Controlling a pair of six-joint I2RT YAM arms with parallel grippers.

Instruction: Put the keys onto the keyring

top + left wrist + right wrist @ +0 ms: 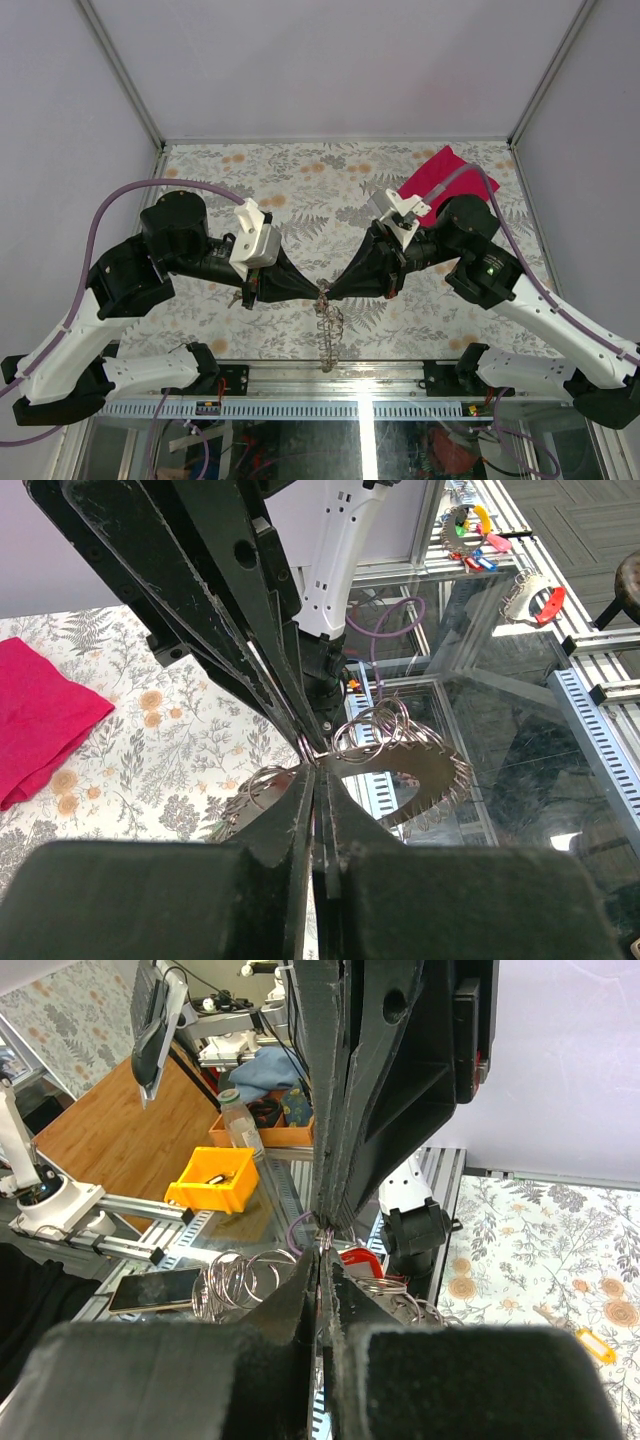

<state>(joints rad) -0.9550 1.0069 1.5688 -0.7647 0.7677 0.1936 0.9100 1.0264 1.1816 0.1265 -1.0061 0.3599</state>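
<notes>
1. The two arms meet tip to tip above the near edge of the floral table (300, 180). The left gripper (308, 288) and the right gripper (338, 289) nearly touch.
2. The jaws of the left gripper are pressed together and pinch a thin wire of the keyring bunch (370, 730).
3. The jaws of the right gripper are also closed, on the same bunch.
4. The bunch hangs down under the tips.
5. A red key head (362, 1258) shows among the rings, just behind the right fingers (285, 1305).
6. A small yellow item (597, 1345) lies on the table, well apart; I cannot tell if it is a key.
7. A red cloth (438, 180) lies at the far right.
</notes>
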